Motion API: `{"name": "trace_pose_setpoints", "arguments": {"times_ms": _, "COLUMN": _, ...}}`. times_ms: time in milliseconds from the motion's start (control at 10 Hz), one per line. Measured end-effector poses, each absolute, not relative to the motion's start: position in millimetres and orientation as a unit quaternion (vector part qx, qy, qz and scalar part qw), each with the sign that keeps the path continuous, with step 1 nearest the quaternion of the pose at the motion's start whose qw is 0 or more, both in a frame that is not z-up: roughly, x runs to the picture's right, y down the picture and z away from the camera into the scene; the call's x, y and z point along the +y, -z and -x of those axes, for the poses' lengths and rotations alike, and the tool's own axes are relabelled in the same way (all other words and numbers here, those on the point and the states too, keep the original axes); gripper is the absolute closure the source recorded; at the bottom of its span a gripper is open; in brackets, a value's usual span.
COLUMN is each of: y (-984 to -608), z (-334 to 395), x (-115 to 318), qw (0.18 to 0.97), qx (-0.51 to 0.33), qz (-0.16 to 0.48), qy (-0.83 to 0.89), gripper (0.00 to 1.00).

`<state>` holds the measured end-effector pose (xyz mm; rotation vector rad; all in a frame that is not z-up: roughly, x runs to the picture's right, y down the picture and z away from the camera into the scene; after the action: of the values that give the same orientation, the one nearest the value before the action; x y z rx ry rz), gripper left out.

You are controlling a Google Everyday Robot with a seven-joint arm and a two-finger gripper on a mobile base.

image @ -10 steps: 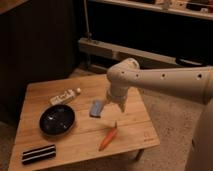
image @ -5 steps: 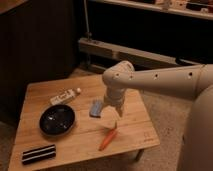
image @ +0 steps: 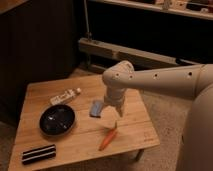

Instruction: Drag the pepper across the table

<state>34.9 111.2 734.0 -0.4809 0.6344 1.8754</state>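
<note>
Gripper coming down over the pepper on the counter
The gripper (image: pixel 116 120) is hanging lower than a second ago, fingers apart and holding nothing, well above the pepper (image: pixel 107 139). The pepper is lying unmoved, slim and orange, near the front edge of the counter (image: pixel 137 137). A blue-grey flat object (image: pixel 96 108) is sitting just beside the gripper, with a dark bowl (image: pixel 57 120), a white tube (image: pixel 65 96) and a striped black block (image: pixel 39 153) lying further left.

Pale arm (image: pixel 165 82) reaching in from the right, bent at a rounded wrist (image: pixel 118 79) and turned straight down. The gripper (image: pixel 114 114) points downward over the right half of the worktop (image: pixel 45 92), fingers apart, holding nothing.
</note>
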Motion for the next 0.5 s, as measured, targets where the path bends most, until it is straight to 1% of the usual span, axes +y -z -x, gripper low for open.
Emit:
{"name": "trace_pose_setpoints", "arguments": {"times_ms": 200, "y": -724, "z": -52, "x": 123, "qw": 0.52, "qx": 0.272, "qz": 0.195, "qy": -0.786, "gripper": 0.35}}
{"name": "trace_pose_setpoints", "arguments": {"times_ms": 500, "y": -710, "z": -75, "x": 138, "qw": 0.504, "qx": 0.243, "qz": 0.209, "qy": -0.802, "gripper": 0.35}}
